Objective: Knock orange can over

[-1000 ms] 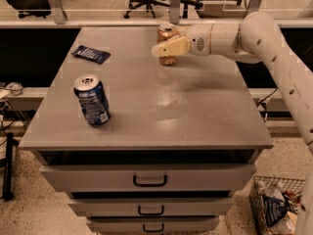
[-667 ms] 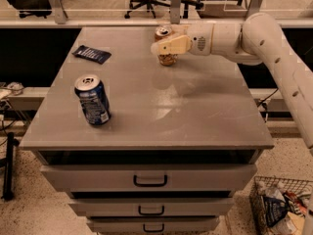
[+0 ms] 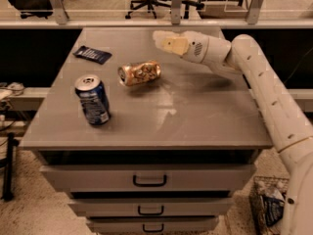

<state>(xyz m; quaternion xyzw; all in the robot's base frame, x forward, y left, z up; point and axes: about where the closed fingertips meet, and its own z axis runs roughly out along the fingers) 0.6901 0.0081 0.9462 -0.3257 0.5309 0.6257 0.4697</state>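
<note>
One camera view was examined. Two drink cans were recorded on the grey cabinet top. The orange can was found lying on its side, left of the middle of the surface and somewhat toward the rear. The blue can was found upright, to the left of the orange can and nearer the front edge, and apart from it. A dark blue packet was noted lying flat near the rear left corner.

The gripper was observed over the rear part of the top, up and to the right of the orange can and not touching it. Whether the gripper was open or closed could not be determined. The white arm was seen reaching in from the right side.

Three drawers with dark handles were noted below the top, the uppermost drawer being fully in view. A wire basket was noted on the floor at the lower right.
</note>
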